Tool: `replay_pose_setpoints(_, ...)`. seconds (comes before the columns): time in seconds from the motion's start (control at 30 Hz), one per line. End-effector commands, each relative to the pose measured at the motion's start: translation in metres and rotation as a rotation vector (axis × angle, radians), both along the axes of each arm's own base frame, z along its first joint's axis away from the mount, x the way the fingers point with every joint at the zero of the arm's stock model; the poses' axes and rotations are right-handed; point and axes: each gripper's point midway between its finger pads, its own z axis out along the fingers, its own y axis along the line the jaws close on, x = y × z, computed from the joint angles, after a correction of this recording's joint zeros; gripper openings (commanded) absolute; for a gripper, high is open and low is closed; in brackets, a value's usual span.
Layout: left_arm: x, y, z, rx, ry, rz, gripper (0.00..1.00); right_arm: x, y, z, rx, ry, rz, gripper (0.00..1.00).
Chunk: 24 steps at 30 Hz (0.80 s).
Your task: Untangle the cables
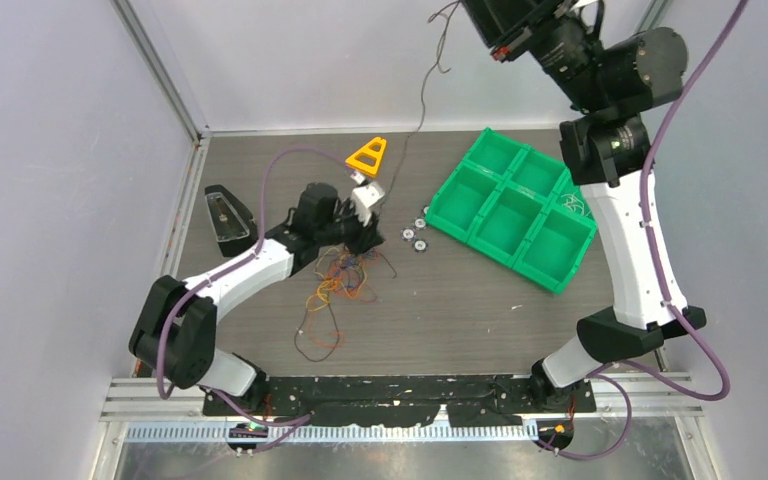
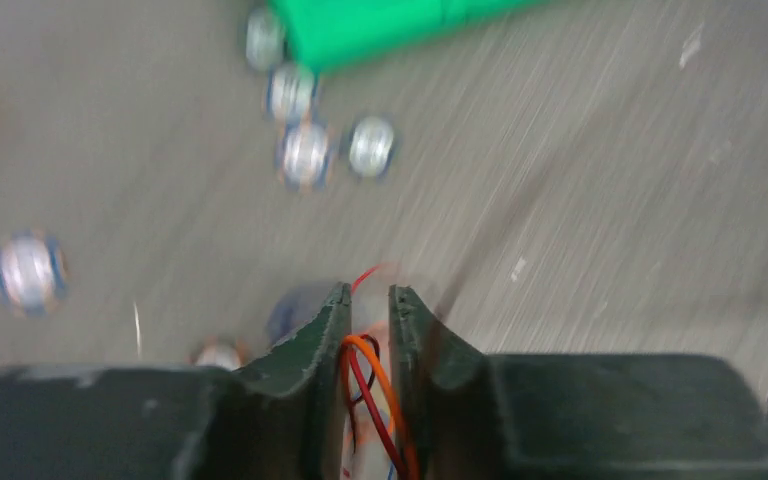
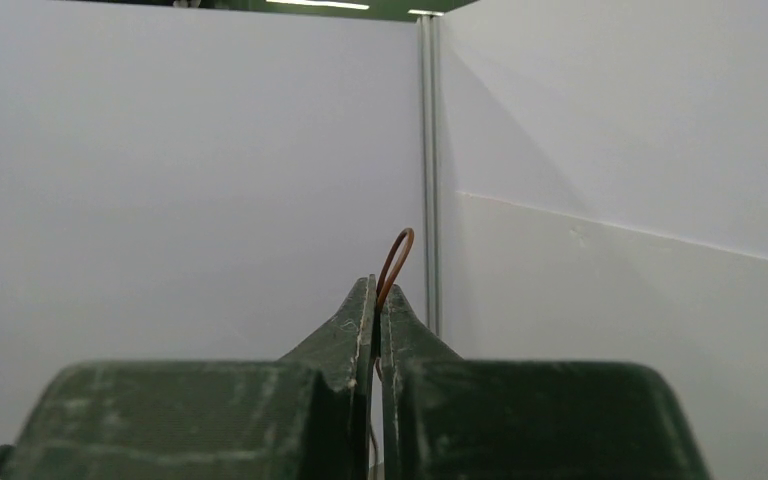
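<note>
left gripper (image 2: 370, 296): sitting low over the table (image 1: 460, 320), jaws standing a narrow gap apart with orange and red strands running through it; the blurred wrist view is not showing whether they are actually pinching.
right gripper (image 3: 376, 292): clamping tight on a brown wire (image 3: 397, 250), with a small loop poking out past the tips against the white wall.
cables (image 1: 338, 282): the bundle is lying in loose loops on the table, right under and in front of the left gripper.
top view only: the brown wire is hanging from the high right gripper down toward the bundle, passing beside the orange triangle (image 1: 368, 155).
left wrist and top view: small round pieces are showing just ahead of the jaws, close by the green tray (image 2: 380, 25).
right wrist only: the closed pinch itself is showing, seen up close.
</note>
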Motion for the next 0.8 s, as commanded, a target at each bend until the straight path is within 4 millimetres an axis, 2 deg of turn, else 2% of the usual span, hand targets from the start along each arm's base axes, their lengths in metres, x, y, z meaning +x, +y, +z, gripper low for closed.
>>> replay_pose_setpoints(0.0,-0.011,0.072,-0.053,0.087,0.136,0.107,0.2,-0.037,-0.048,0.057,0.098,-0.157,-0.126,0.05)
replay_pose_setpoints(0.03,-0.013,0.081,-0.055,0.08,0.169,0.132,0.27,-0.038,-0.053,0.06,0.102,-0.166,-0.142,0.05)
replay_pose_setpoints(0.1,-0.02,0.088,-0.055,0.073,0.198,0.121,0.42,-0.033,-0.062,0.059,0.097,-0.166,-0.175,0.05)
replay_pose_setpoints(0.2,-0.024,0.094,-0.054,0.101,0.185,0.117,0.57,-0.026,-0.068,0.049,0.068,-0.142,-0.192,0.05)
replay_pose_setpoints(0.27,-0.026,0.096,-0.046,0.097,0.173,0.118,0.68,-0.014,-0.066,0.025,0.012,-0.095,-0.209,0.05)
replay_pose_setpoints(0.37,-0.025,0.097,-0.026,0.081,0.129,0.125,0.79,0.0,-0.074,-0.013,-0.092,-0.034,-0.283,0.05)
replay_pose_setpoints(0.4,-0.024,0.098,-0.019,0.078,0.109,0.132,0.82,0.008,-0.076,-0.04,-0.131,0.035,-0.301,0.05)
replay_pose_setpoints(0.43,-0.023,0.099,-0.012,0.075,0.092,0.141,0.85,0.009,-0.085,-0.046,-0.161,0.028,-0.345,0.05)
replay_pose_setpoints(0.53,-0.024,0.101,0.009,0.071,0.055,0.142,0.96,0.01,-0.104,-0.091,-0.257,0.11,-0.43,0.05)
replay_pose_setpoints(0.57,-0.027,0.102,0.012,0.07,0.059,0.14,0.99,0.012,-0.112,-0.1,-0.271,0.131,-0.463,0.05)
replay_pose_setpoints(0.67,-0.034,0.1,0.025,0.049,0.063,0.127,1.0,0.007,-0.127,-0.147,-0.342,0.23,-0.51,0.05)
replay_pose_setpoints(0.7,-0.037,0.099,0.028,0.04,0.064,0.119,1.0,0.0,-0.133,-0.151,-0.348,0.234,-0.529,0.05)
replay_pose_setpoints(0.73,-0.04,0.098,0.031,0.029,0.068,0.112,1.0,0.003,-0.137,-0.172,-0.377,0.281,-0.537,0.05)
replay_pose_setpoints(0.77,-0.042,0.097,0.033,0.021,0.073,0.105,1.0,-0.004,-0.138,-0.176,-0.384,0.283,-0.542,0.05)
